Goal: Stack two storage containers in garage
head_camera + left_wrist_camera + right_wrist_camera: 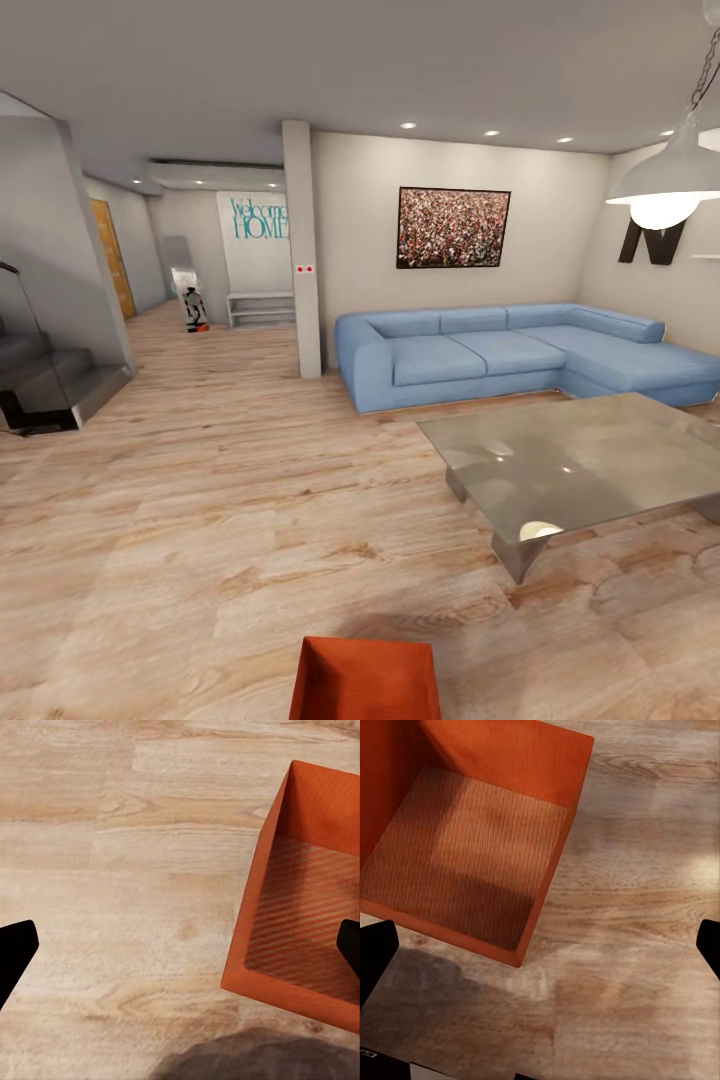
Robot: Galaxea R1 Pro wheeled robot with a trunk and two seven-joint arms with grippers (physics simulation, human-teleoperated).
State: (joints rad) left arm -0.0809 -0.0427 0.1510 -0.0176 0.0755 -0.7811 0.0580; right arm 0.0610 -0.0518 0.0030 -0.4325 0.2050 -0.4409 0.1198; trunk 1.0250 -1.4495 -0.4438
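1. This is a home, seen from inside its living room [300, 480], rendered in simulation.
2. Light wood plank flooring [200, 500] runs through the whole space.
3. A light-blue sectional sofa [520, 355] stands at about 1 o'clock against the far wall.
4. A framed crowd picture [453, 227] hangs above the sofa.
5. A grey glass coffee table [580, 460] sits at 2 o'clock, nearer than the sofa.
6. A pendant lamp [665, 185] hangs at upper right.
7. At 11 o'clock a hallway holds a "Welcome HOME" wall sign [260, 217] and a wooden door [113, 257].
8. A dark staircase [45, 385] rises at 9 o'clock.
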